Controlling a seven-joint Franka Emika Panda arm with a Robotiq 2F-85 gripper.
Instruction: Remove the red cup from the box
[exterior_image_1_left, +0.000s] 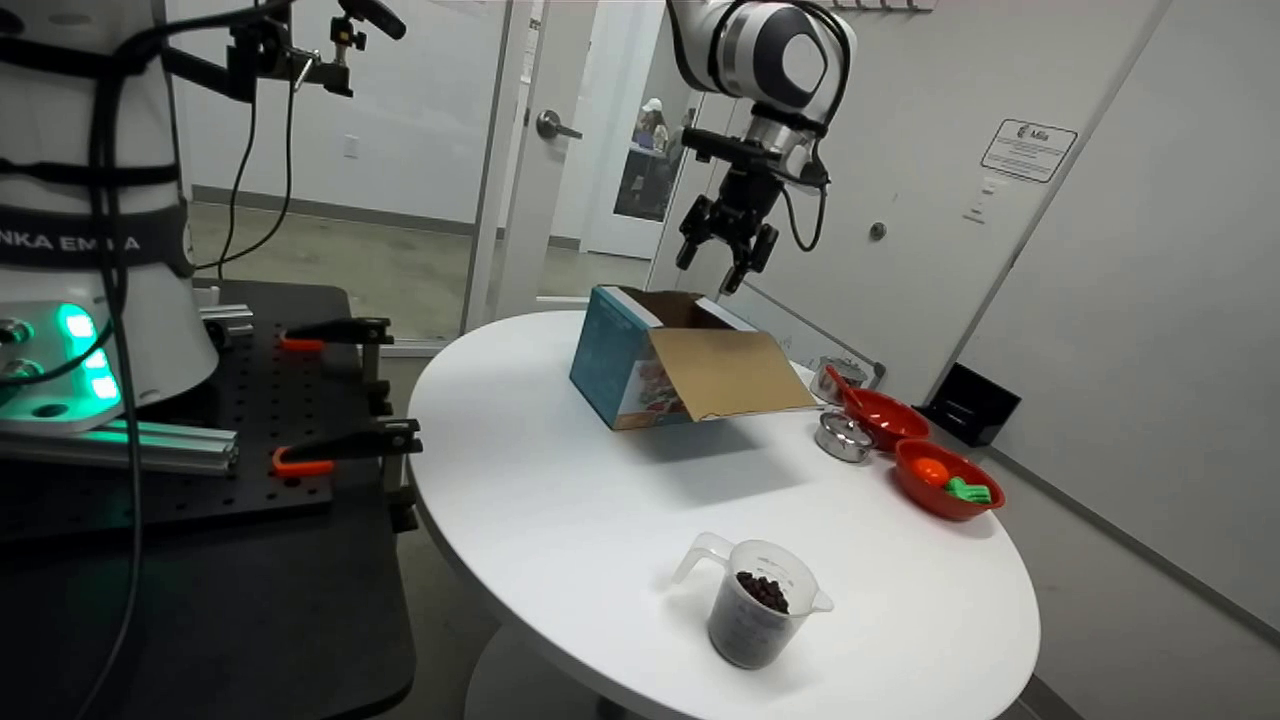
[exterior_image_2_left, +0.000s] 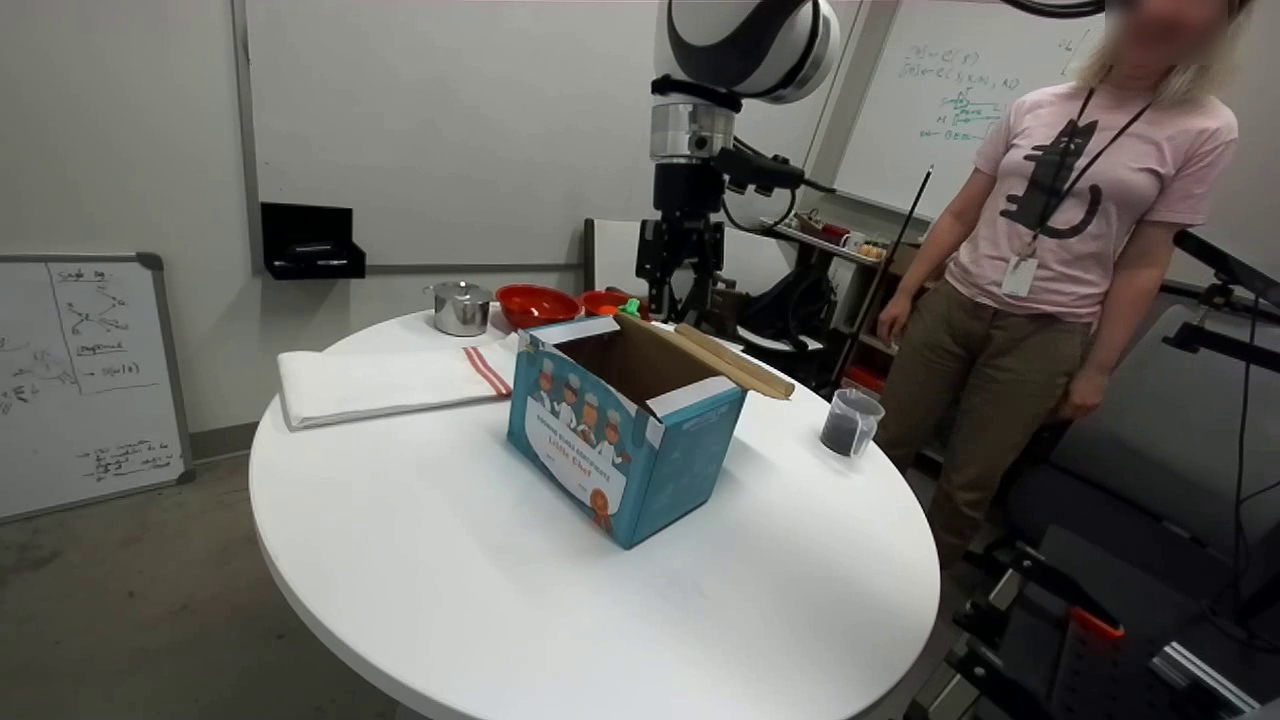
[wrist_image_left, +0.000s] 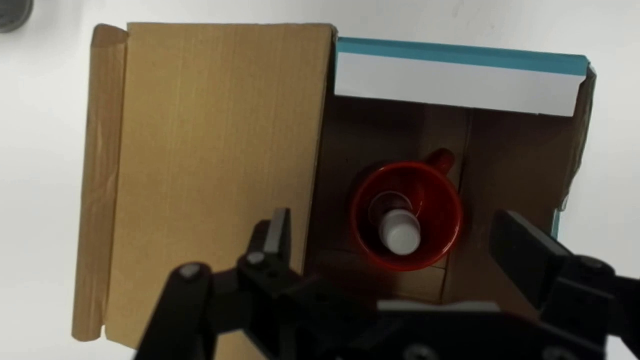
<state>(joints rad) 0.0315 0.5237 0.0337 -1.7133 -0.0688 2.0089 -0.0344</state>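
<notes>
Inside one box (exterior_image_2_left: 600, 450): one red cup (wrist_image_left: 438, 206).

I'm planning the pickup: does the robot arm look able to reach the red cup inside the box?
Probably yes: the box is open on top, the jaws hang open above it, and nothing visible covers the red cup.

One red cup (wrist_image_left: 437, 207), two bowls (exterior_image_1_left: 922, 493)

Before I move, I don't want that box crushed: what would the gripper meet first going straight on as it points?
The gripper would probably meet the flap of the box first, with the finger at the wrist view's left; depth is unclear. The red cup lies deeper inside.
</notes>
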